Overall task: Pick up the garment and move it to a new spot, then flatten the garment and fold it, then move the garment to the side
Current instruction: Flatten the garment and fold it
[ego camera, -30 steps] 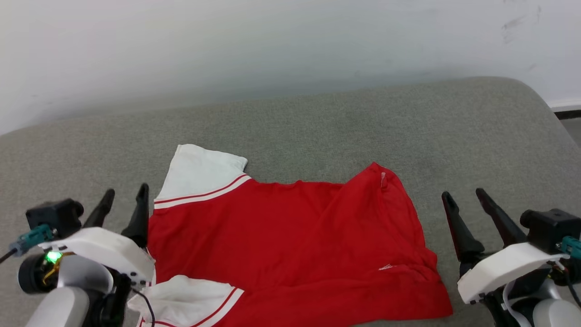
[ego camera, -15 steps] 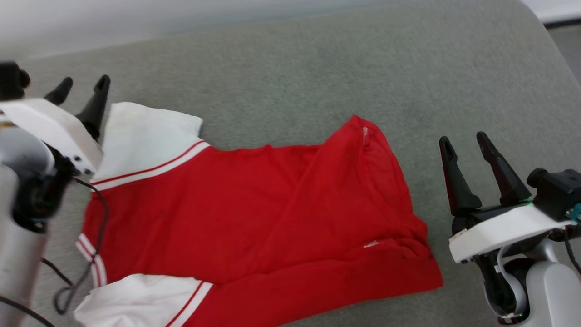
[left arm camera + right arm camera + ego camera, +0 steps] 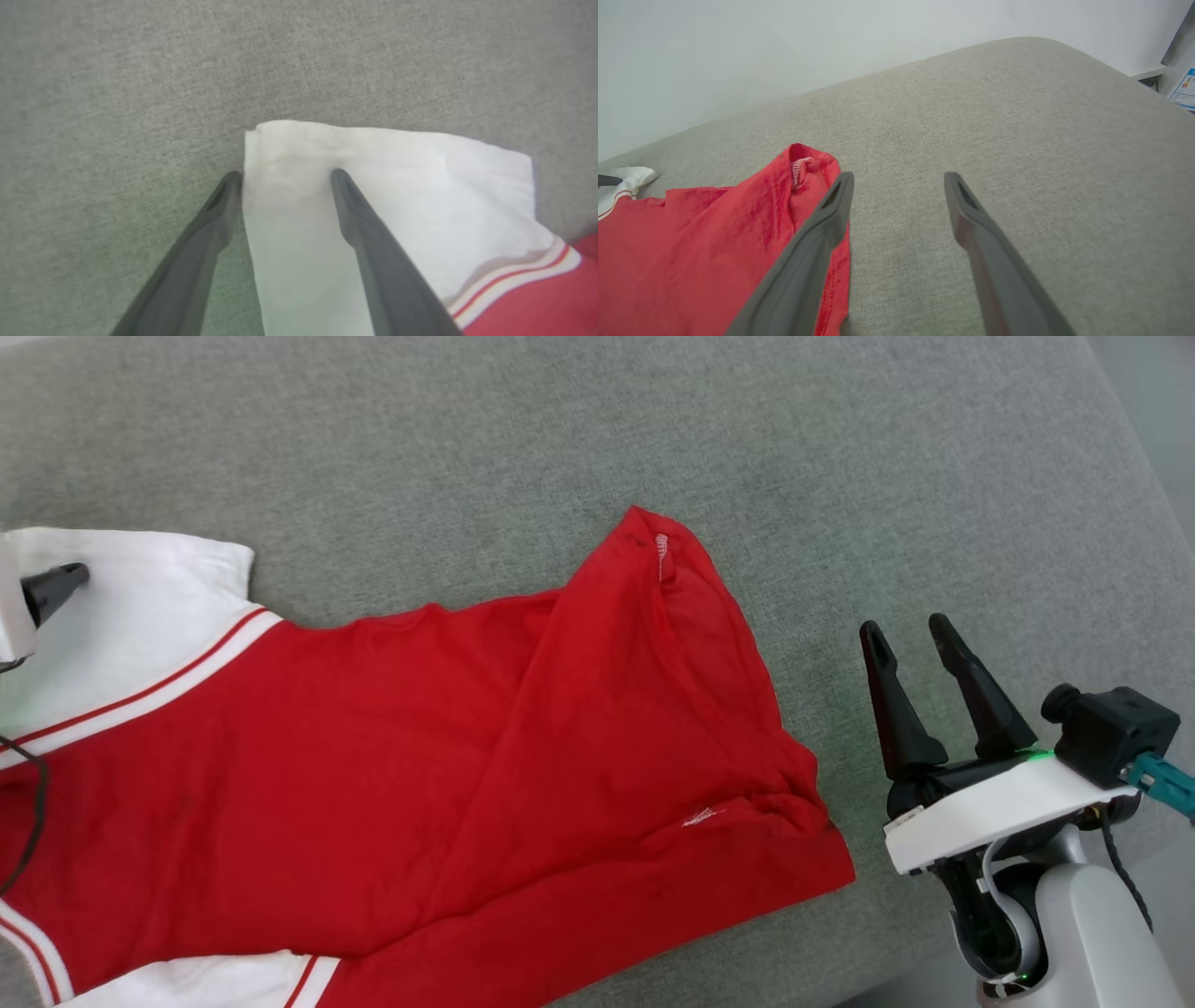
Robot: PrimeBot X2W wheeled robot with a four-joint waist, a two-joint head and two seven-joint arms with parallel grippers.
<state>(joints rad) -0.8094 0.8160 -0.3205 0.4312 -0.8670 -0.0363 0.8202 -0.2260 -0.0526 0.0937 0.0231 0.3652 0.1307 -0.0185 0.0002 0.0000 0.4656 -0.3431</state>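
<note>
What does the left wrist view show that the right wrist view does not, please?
Left wrist view: the open left gripper straddling an edge of the white panel, striped trim close by. Right wrist view: the open right gripper over bare cushion beside the red corner, plus the pale wall. Shared: the garment and grey cushion.

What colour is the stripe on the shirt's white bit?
Red. The stripe on the garment shows best in the left wrist view.

A grey fabric cushion (image 3: 840,448) runs back to a plain white wall (image 3: 738,56).
</note>
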